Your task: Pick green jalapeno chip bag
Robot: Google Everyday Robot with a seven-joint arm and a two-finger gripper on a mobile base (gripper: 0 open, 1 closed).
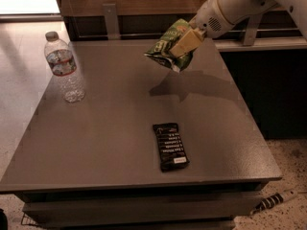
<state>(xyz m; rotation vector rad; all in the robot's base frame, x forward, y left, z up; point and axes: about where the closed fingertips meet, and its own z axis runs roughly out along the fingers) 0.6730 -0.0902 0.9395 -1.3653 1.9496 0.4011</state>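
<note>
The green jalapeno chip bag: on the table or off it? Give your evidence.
Off. The gripper holds the green jalapeno chip bag in the air above the table; its shadow lies separate below.

Office lounge: gray table (120, 128) beneath gripper (188, 41)

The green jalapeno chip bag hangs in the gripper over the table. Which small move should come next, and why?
Probably a short, slow lift straight up, with the grip unchanged. The gripper, above the far right of the table, is shut on the green jalapeno chip bag. The bag hangs clear of the surface, with its shadow below, so only a safer height seems to be needed.
</note>
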